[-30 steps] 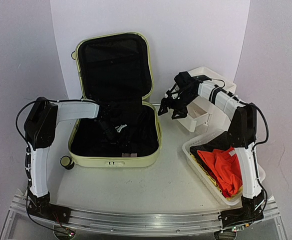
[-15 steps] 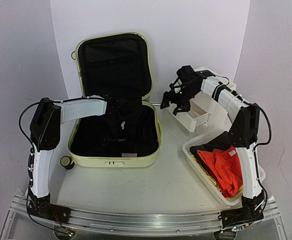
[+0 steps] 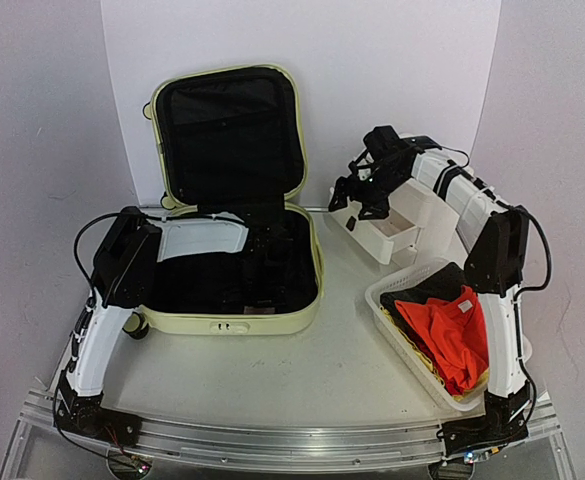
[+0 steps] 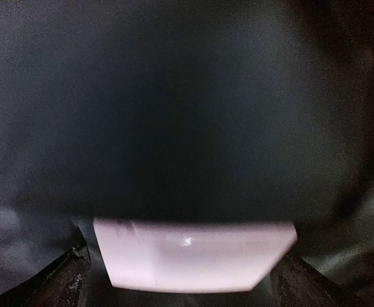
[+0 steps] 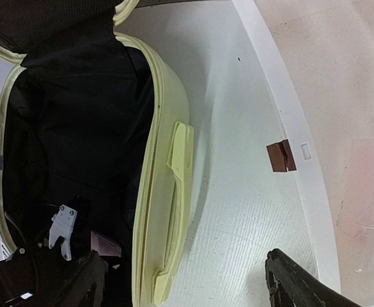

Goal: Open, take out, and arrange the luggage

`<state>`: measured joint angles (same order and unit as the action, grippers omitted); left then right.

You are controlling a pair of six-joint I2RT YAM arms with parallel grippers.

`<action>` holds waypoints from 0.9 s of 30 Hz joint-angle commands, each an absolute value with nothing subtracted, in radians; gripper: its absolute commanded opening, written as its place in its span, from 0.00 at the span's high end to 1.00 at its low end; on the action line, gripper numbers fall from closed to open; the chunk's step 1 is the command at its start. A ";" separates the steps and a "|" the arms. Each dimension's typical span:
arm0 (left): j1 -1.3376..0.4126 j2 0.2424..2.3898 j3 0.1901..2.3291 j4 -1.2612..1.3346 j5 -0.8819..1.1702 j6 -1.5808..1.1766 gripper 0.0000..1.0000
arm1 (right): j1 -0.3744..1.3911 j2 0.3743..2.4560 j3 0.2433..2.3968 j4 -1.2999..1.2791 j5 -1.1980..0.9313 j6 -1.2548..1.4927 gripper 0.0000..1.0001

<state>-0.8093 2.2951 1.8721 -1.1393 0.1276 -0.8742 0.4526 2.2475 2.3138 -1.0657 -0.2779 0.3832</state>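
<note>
The pale yellow-green luggage (image 3: 227, 322) lies open on the table, its lid (image 3: 227, 130) standing upright against the back wall and its black lining exposed. My left gripper (image 3: 267, 262) reaches down into the base half. In the left wrist view it (image 4: 187, 288) is open, close over the black lining, with a flat pale pink piece (image 4: 193, 256) lying between the fingertips (image 4: 68, 281). My right gripper (image 3: 357, 198) hangs open and holds nothing, to the right of the luggage above the table. The right wrist view shows the luggage's side shell (image 5: 167, 192) and its handle.
A white drawer box (image 3: 442, 215) with one drawer (image 3: 392, 235) pulled out stands at the back right. In front of it a white mesh basket (image 3: 392, 300) holds red (image 3: 447, 335) and dark clothes. A black caster wheel (image 3: 132, 323) sticks out at the luggage's front left corner.
My left arm has pushed forward and lower into the luggage base, and its jaws have spread wider. My right gripper has lifted and drawn back toward the drawer box.
</note>
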 commanded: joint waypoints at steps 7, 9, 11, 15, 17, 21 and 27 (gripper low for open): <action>-0.822 2.413 1.986 -1.169 -0.086 -1.047 0.13 | 0.453 2.203 2.355 -1.034 -0.293 0.411 0.13; -0.822 2.411 1.993 -1.170 -0.112 -1.038 0.25 | 0.453 2.199 2.353 -1.032 -0.292 0.408 0.14; -0.821 2.387 2.003 -1.172 -0.134 -1.002 0.33 | 0.454 2.190 2.345 -1.032 -0.294 0.404 0.14; -0.822 2.280 1.976 -1.173 -0.172 -0.928 0.42 | 0.453 2.172 2.329 -1.028 -0.304 0.398 0.15; -0.822 2.231 1.950 -1.173 -0.178 -0.887 0.45 | 0.454 2.164 2.321 -1.022 -0.318 0.402 0.15; -0.822 2.133 1.938 -1.171 -0.172 -0.815 0.46 | 0.455 2.142 2.283 -0.984 -0.356 0.425 0.14; -0.819 2.102 2.031 -1.133 -0.119 -0.626 0.44 | 0.457 2.181 2.315 -0.969 -0.487 0.453 0.15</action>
